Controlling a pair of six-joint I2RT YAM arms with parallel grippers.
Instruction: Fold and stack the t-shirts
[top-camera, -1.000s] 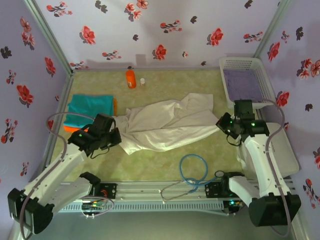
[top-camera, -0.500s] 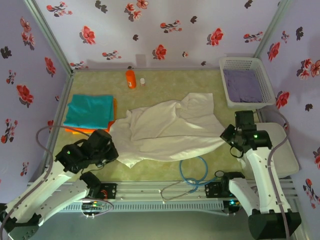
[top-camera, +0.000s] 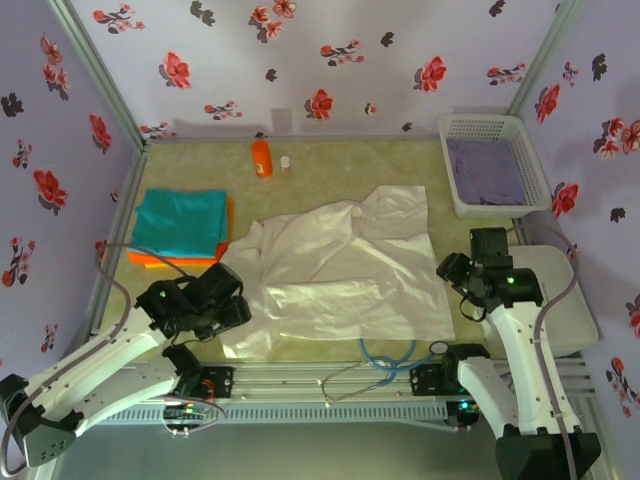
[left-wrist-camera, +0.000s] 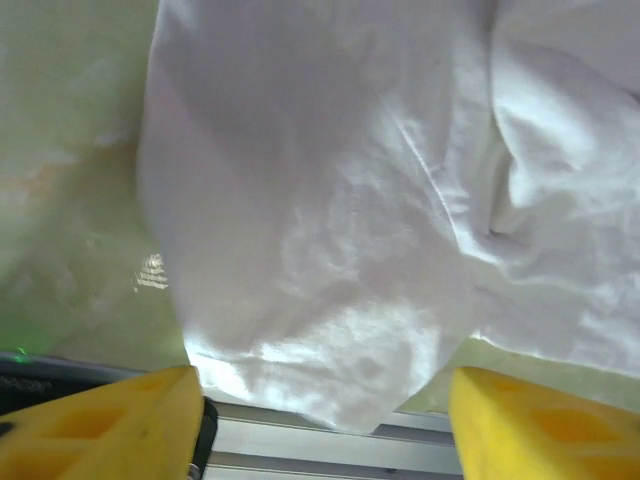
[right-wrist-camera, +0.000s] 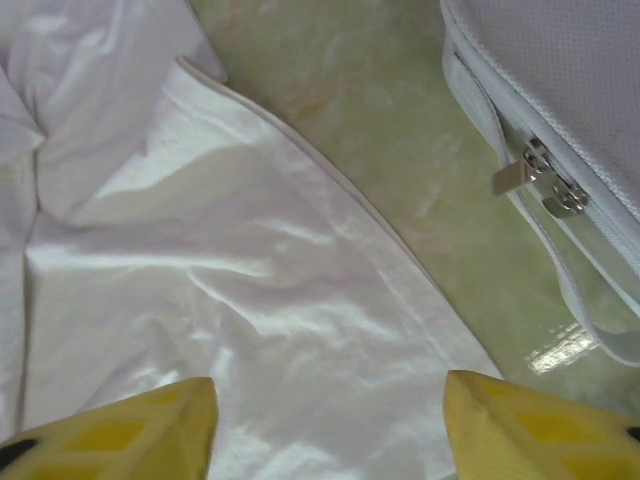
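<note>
Spreading over the middle of the table (top-camera: 340, 170), the white t-shirt (top-camera: 340, 275) is lying opened out and wrinkly, its near hem running along close to the front rail. The left gripper (top-camera: 232, 305) is hovering at the shirt's near-left corner. In the left wrist view the left gripper (left-wrist-camera: 322, 372) is showing its yellow fingers (left-wrist-camera: 120, 420) standing wide apart, gripping nothing, and the white t-shirt (left-wrist-camera: 320, 220) is lying loose beyond them with its rounded corner drooping toward the rail.

On the other side, the right gripper (top-camera: 455, 272) is hanging over the shirt's right edge. From its wrist camera the right gripper (right-wrist-camera: 328, 382) is also holding its fingers (right-wrist-camera: 130, 430) well apart, empty. The white t-shirt (right-wrist-camera: 230, 280) is lying flat underneath, its hem running diagonally, and a white zipped case (right-wrist-camera: 560, 90) is sitting beside it on the table.

At the far left, the teal t-shirt (top-camera: 180, 220) is resting folded on top of the orange t-shirt (top-camera: 148, 259), near the white one's sleeve. A basket (top-camera: 480, 122) holding purple cloth (top-camera: 485, 170) is sitting in the far-right corner, and an orange bottle (top-camera: 262, 158) is standing by the back wall.
</note>
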